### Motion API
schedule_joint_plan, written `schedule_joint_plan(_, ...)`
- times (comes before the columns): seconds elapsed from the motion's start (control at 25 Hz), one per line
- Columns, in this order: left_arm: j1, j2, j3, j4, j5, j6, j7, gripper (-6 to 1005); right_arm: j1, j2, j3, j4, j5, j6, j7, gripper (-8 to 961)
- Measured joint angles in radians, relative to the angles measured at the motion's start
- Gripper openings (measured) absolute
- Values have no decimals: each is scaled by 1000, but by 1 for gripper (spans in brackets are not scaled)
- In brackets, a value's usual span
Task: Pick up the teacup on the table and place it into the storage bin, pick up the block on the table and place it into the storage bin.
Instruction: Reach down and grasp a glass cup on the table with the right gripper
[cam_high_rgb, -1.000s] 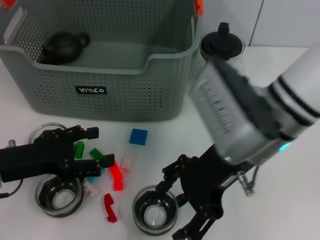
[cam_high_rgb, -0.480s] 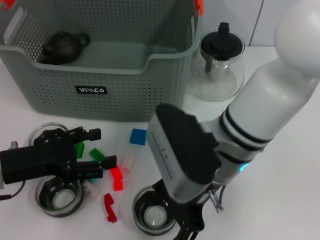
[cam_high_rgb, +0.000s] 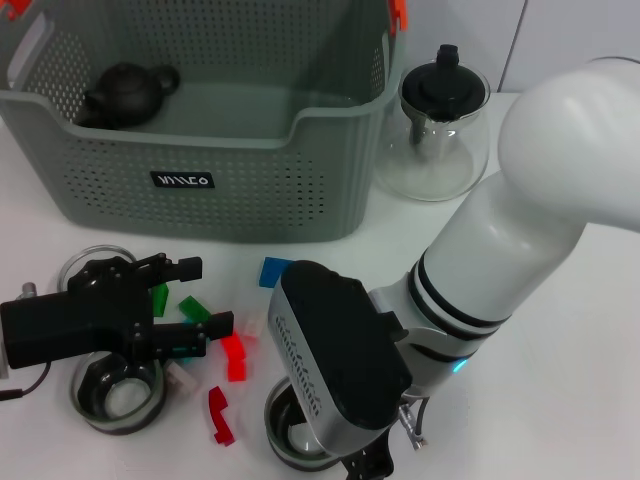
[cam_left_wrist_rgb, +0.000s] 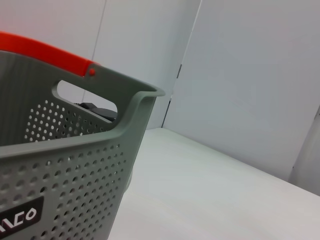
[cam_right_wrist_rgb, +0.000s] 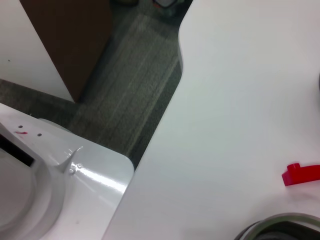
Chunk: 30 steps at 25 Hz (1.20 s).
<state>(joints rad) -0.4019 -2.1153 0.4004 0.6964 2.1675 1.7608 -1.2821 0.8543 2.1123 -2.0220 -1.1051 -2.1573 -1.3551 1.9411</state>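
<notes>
The storage bin (cam_high_rgb: 215, 140) sits at the back of the table (cam_high_rgb: 560, 400), with a dark teapot (cam_high_rgb: 128, 90) inside its far left corner. In front of the bin, the left gripper (cam_high_rgb: 185, 300) hovers low over a scatter of green, red and clear blocks (cam_high_rgb: 225, 340), fingers spread apart and gripping nothing. A blue block (cam_high_rgb: 272, 270) lies just in front of the bin's front wall. One teacup (cam_high_rgb: 115, 395) sits under the left gripper; another teacup (cam_high_rgb: 290, 435) is mostly covered by the right arm. Can't tell what the right gripper (cam_high_rgb: 365, 465) is doing at that teacup, it's hidden under its own wrist. Glass teapot (cam_high_rgb: 440, 130) stands right of the bin
</notes>
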Motion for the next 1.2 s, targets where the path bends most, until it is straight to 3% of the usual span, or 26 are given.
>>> schedule_joint_plan(0.56, -1, 0, 0, -1, 0, -3, 4, 941, 24, 2, -23, 53, -4, 24, 41, 931)
schedule_joint_plan(0.76, -1, 0, 0, -2, 0, -3, 6, 941, 37, 1, -23, 64, -8, 24, 61, 790)
schedule_joint_plan(1.2, 4, 0, -2, -5, 0, -3, 14, 940, 41, -3, 5, 41, 6, -43, 107, 303)
